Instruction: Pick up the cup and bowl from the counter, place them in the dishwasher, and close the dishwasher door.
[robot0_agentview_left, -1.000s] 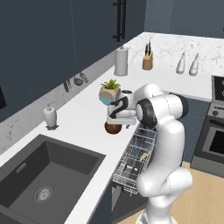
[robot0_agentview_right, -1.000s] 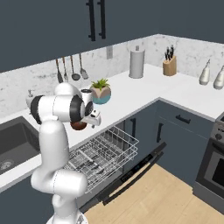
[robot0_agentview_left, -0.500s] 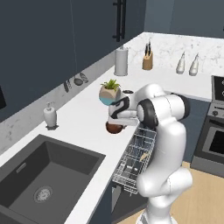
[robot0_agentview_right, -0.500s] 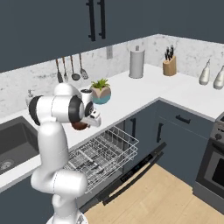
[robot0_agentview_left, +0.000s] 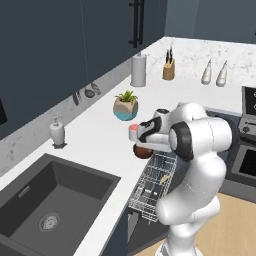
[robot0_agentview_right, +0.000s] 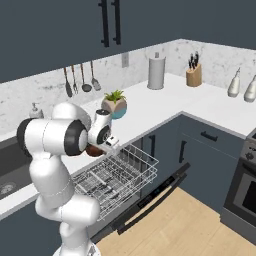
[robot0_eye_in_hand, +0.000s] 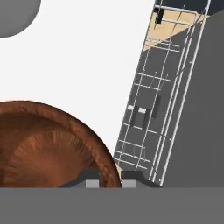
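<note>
The dark reddish-brown bowl (robot0_agentview_left: 144, 151) sits at the counter's (robot0_agentview_left: 95, 145) front edge, just above the pulled-out white wire rack (robot0_agentview_left: 151, 184). My gripper (robot0_agentview_left: 142, 143) comes down on it from above. In the hand view the bowl (robot0_eye_in_hand: 52, 146) is large at the lower left, and its rim runs between my two fingertips (robot0_eye_in_hand: 92, 181); the gripper (robot0_eye_in_hand: 111, 181) is shut on that rim. The salmon-red cup (robot0_agentview_left: 133, 132) stands right behind my hand, partly hidden. From the right, the bowl (robot0_agentview_right: 93, 150) is under the gripper (robot0_agentview_right: 101, 145), at the counter's front edge, not yet over the rack (robot0_agentview_right: 116, 175) or the lowered dishwasher door (robot0_agentview_right: 150, 199).
A beige-and-teal plant pot (robot0_agentview_left: 125, 107) stands behind the cup. A soap dispenser (robot0_agentview_left: 57, 134) and the dark sink (robot0_agentview_left: 50, 200) lie to the left. A paper towel roll (robot0_agentview_left: 138, 70), knife block (robot0_agentview_left: 169, 69) and two bottles (robot0_agentview_left: 214, 74) line the far corner. The oven (robot0_agentview_left: 246, 150) is at the right.
The gripper and the bowl have shifted a little toward the counter's front edge and the rack. The cup stays where it was.
</note>
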